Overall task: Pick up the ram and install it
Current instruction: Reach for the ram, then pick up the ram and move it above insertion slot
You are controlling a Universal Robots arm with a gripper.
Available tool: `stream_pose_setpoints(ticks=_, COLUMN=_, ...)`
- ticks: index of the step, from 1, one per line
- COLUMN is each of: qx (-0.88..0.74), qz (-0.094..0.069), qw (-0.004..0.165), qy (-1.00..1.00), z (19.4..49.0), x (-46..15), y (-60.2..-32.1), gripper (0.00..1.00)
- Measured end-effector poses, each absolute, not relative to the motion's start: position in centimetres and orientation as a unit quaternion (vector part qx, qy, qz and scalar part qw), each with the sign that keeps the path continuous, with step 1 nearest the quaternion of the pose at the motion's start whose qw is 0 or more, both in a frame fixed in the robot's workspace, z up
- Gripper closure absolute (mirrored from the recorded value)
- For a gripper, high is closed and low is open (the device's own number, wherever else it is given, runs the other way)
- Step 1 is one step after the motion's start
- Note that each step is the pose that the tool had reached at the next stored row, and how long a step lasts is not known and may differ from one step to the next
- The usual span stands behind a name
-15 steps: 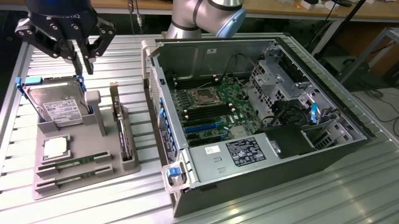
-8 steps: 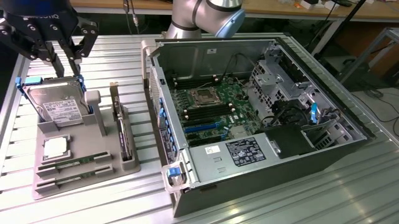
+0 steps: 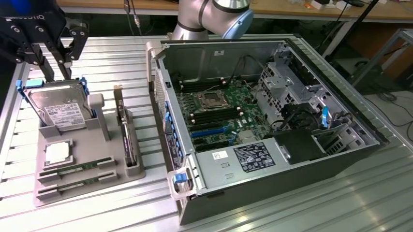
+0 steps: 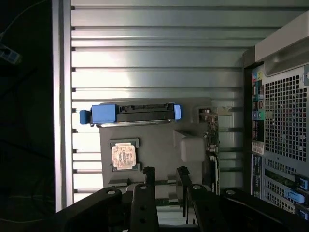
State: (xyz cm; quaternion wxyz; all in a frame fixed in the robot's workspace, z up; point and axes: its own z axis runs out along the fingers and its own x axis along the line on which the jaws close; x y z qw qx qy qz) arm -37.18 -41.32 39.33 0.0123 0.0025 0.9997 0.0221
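Observation:
Two green ram sticks lie side by side in slots at the near end of a grey holder tray (image 3: 106,159): one ram (image 3: 72,169) and its twin (image 3: 67,186) just in front of it. My gripper (image 3: 58,76) hangs at the exterior view's upper left, above the hard drive (image 3: 61,108) at the tray's far end and well away from the sticks. Its two fingers stand apart with nothing between them. In the wrist view the gripper (image 4: 165,176) is open over the tray (image 4: 159,140), and its body covers the tray's ram end.
The open computer case (image 3: 335,145) lies to the exterior view's right of the tray, with its motherboard (image 3: 219,113) exposed. The tray also holds a square CPU (image 3: 58,153) and an upright card (image 3: 124,130). The slatted metal table (image 3: 322,208) runs under everything.

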Motion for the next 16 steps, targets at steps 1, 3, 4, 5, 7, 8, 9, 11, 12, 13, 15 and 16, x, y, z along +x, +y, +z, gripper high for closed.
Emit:
stream_pose_setpoints(ticks=1, qx=0.003, qz=0.022, qw=0.012, qy=1.0, z=39.33, x=-37.18, y=-41.32, gripper=0.68)
stream_pose_setpoints(ticks=3, qx=0.003, qz=0.022, qw=0.012, qy=1.0, z=39.33, x=-37.17, y=-41.32, gripper=0.68)
stream_pose_setpoints(ticks=4, qx=0.003, qz=0.022, qw=0.012, qy=1.0, z=39.33, x=-37.18, y=-41.32, gripper=0.68)
stream_pose_setpoints(ticks=5, qx=0.003, qz=0.022, qw=0.012, qy=1.0, z=39.33, x=-37.18, y=-41.32, gripper=0.68)
stream_pose_setpoints(ticks=7, qx=0.003, qz=0.022, qw=0.012, qy=1.0, z=39.33, x=-37.17, y=-41.32, gripper=0.68)
stream_pose_setpoints(ticks=8, qx=0.003, qz=0.022, qw=0.012, qy=1.0, z=39.33, x=-37.17, y=-41.32, gripper=0.68)
stream_pose_setpoints(ticks=9, qx=0.003, qz=0.022, qw=0.012, qy=1.0, z=39.33, x=-37.17, y=-41.32, gripper=0.68)
stream_pose_setpoints(ticks=11, qx=0.003, qz=0.022, qw=0.012, qy=1.0, z=39.33, x=-37.17, y=-41.32, gripper=0.68)
stream_pose_setpoints(ticks=12, qx=0.003, qz=0.022, qw=0.012, qy=1.0, z=39.33, x=-37.18, y=-41.32, gripper=0.68)
stream_pose_setpoints(ticks=13, qx=0.001, qz=0.022, qw=0.012, qy=1.0, z=39.33, x=-37.18, y=-41.32, gripper=0.68)
stream_pose_setpoints(ticks=15, qx=-0.007, qz=0.022, qw=0.012, qy=1.0, z=39.33, x=-37.18, y=-41.32, gripper=0.68)
stream_pose_setpoints(ticks=16, qx=-0.022, qz=0.022, qw=0.012, qy=0.999, z=39.33, x=-37.18, y=-41.32, gripper=0.68)
